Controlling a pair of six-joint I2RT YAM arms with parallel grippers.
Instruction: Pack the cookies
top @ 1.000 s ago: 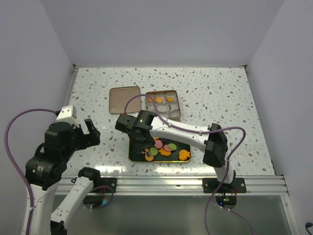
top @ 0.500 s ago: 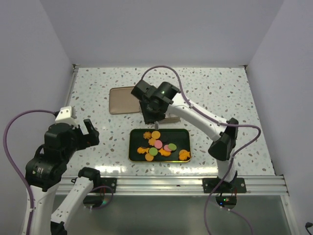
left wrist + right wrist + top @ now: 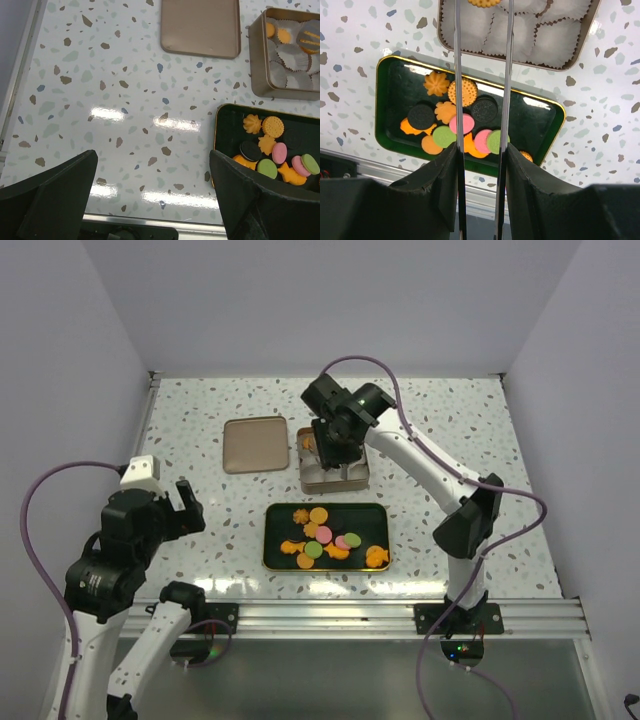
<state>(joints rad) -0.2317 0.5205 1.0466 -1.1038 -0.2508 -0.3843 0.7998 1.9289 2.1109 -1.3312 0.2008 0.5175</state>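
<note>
**Left gripper** [image 3: 187, 506]: the leftmost item, raised over the speckled table [image 3: 200, 410] at 9 o'clock of the tray. Its jaws stand fully apart and hold nothing.

**Tray** [image 3: 535, 120]: one dark rectangular tray with a gold rim, lying flat at the near centre of the table. It carries the loose cookies [image 3: 462, 91]: two black, two pink, two green and about seven orange. The orange ones overlap the others, so that count is approximate. The group fills the left and centre of the tray. One orange piece lies alone toward the 4 o'clock corner.

**Tin** [image 3: 255, 60]: one open rectangular tin, just beyond the tray at 12 o'clock. It is lined with white paper cups [image 3: 555, 37], which cannot be counted under the arm. Two orange cookies sit in cups at its far left corner.

**Right gripper** [image 3: 483, 22]: above the tin, pointing down. Its two thin blades stand partly apart. One orange cookie shows between them near the tip end, and I cannot tell whether it is clamped.

**Lid** [image 3: 254, 444]: one flat lid at 9 o'clock of the tin, just beside it and not touching.
</note>
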